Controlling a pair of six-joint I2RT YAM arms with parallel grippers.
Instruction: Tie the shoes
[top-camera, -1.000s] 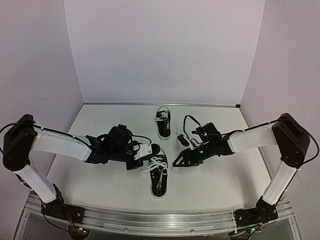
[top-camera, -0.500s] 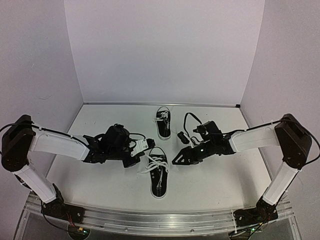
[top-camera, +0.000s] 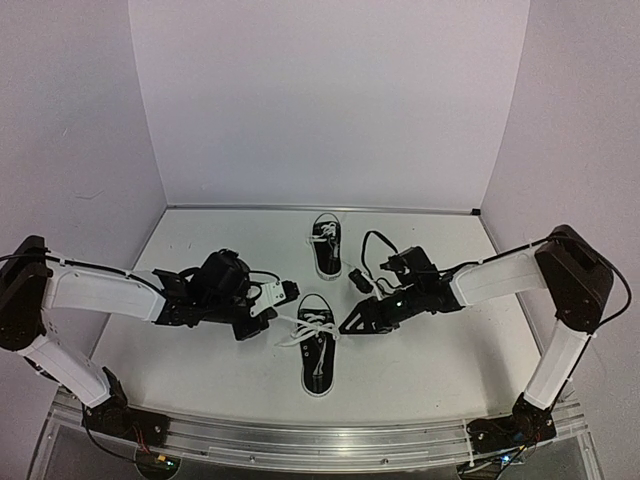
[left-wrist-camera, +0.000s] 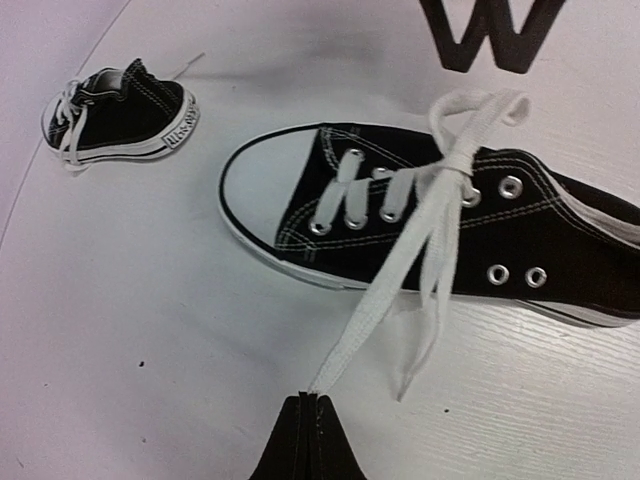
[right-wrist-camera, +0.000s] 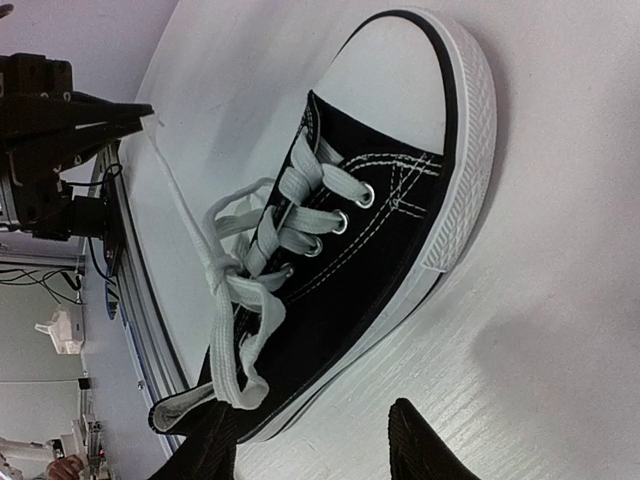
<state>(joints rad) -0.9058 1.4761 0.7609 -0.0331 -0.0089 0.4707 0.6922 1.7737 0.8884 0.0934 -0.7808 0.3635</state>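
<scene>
The near shoe (top-camera: 318, 348) lies toe away from me, a black sneaker with white laces; it also shows in the left wrist view (left-wrist-camera: 430, 225) and the right wrist view (right-wrist-camera: 380, 230). Its laces are gathered in a loose knot (left-wrist-camera: 455, 165). My left gripper (top-camera: 260, 320) is shut on one white lace end (left-wrist-camera: 375, 310), which runs taut from the knot to my fingertips (left-wrist-camera: 312, 402). My right gripper (top-camera: 346, 324) is open beside the shoe's right side, its fingers (right-wrist-camera: 215, 445) both clear of the shoe, without holding anything. The second shoe (top-camera: 326, 246) lies farther back.
The second shoe also shows at the upper left of the left wrist view (left-wrist-camera: 120, 110). The white table (top-camera: 200, 250) is walled at the back and both sides. A metal rail (top-camera: 320, 440) runs along the near edge by the arm bases.
My left gripper has drawn back to the left with the lace end, pulling the lace straight. My right gripper has shifted slightly left toward the shoe.
</scene>
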